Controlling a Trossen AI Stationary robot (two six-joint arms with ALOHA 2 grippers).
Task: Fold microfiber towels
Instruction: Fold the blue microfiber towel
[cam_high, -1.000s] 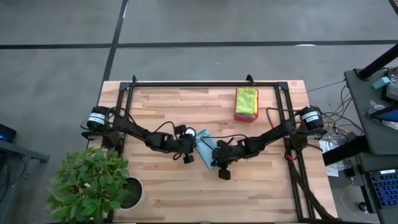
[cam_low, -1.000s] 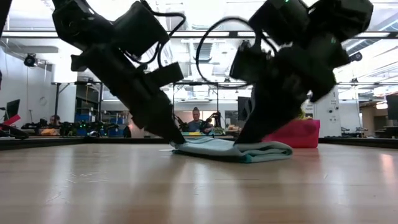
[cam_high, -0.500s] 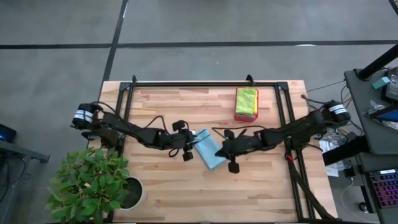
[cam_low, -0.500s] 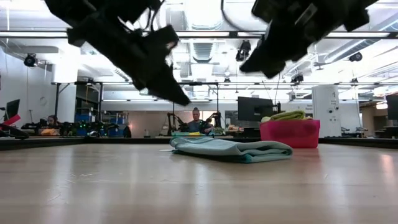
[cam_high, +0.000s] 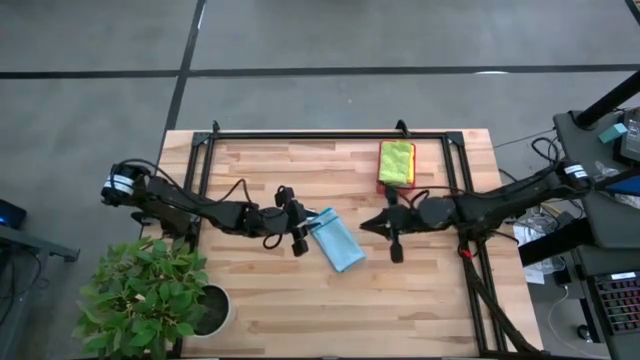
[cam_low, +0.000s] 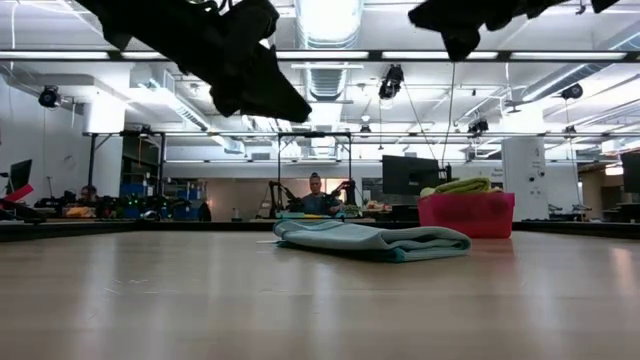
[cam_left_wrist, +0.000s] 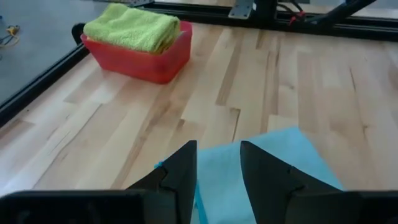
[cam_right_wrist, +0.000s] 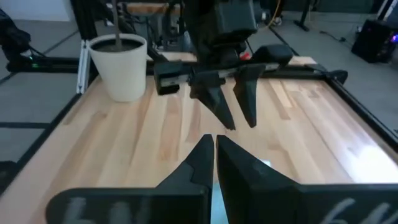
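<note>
With the folded light blue towel (cam_high: 337, 241) lying free, regrasp it squarely using the parted left end effector (cam_high: 301, 231) and closed, empty right end effector (cam_high: 366, 224).

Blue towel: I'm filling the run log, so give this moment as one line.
blue towel: folded, flat on table | left gripper: open, above its edge | right gripper: shut, raised, empty | red tray: holds green towel

folded towel (cam_high: 336, 244): table (cam_high: 260, 300) centre | tray (cam_high: 395, 184): behind, holding towels (cam_high: 396, 160)
</note>
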